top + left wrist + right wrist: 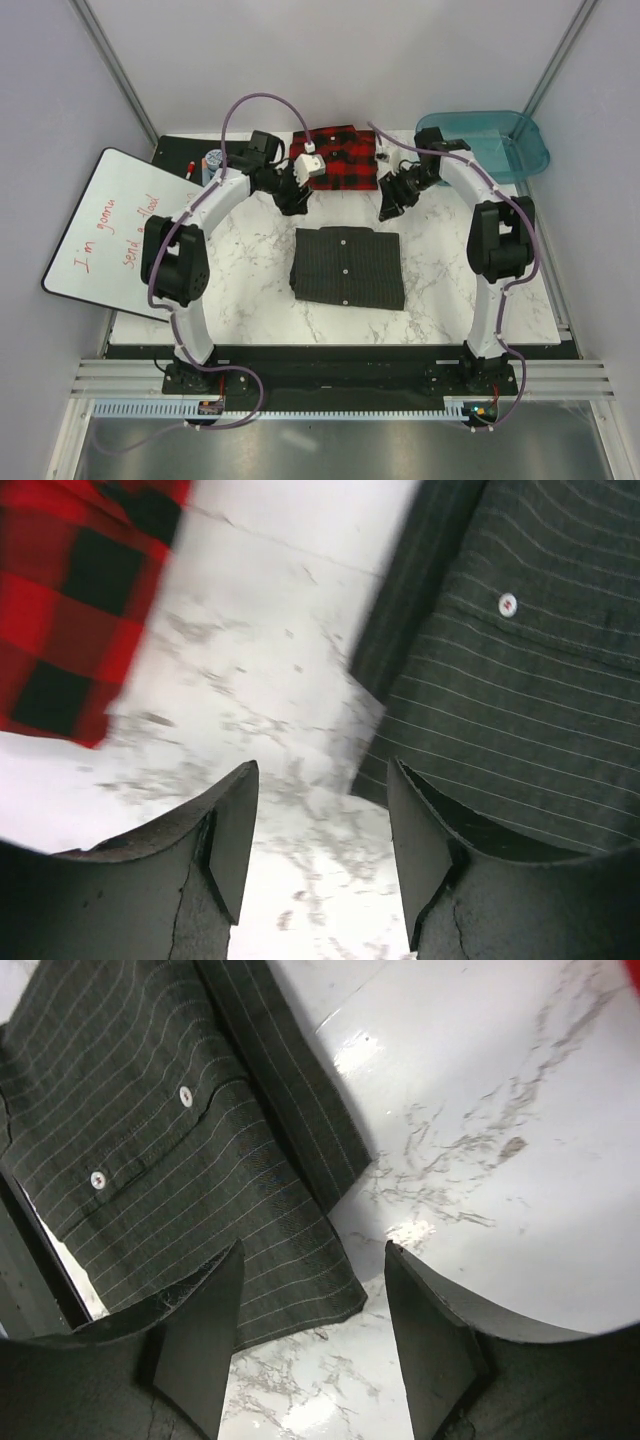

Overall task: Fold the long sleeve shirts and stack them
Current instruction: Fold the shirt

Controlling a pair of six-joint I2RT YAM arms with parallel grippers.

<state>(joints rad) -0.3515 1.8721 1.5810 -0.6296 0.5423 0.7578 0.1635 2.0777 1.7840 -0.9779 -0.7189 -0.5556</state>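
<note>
My left gripper stands with its fingers well apart and nothing between them, only the bare marble table below. My right gripper is the same, parted and holding nothing. Both hang in the gap between the two shirts. Just beyond my left fingertips the corner of the pinstriped charcoal shirt lies flat, and my right wrist looks down on its far corner. From above it is a neat folded rectangle in the middle of the table. The red-and-black plaid shirt sits apart from it against the far edge, and it too looks folded. So I judge the folding done and the stacking to be the step in hand, though I cannot tell which shirt ought to go on which. To do it well, I would take one shirt by two corners of the same folded edge, one gripper on each. I would go low enough to pinch every layer, not only the top one. Then I would lift level, so that the fold does not fall open, and set it down with its edges square over the other. The teal plastic tub stands at the far right corner, well away from both shirts, and I can see nothing in it.
</note>
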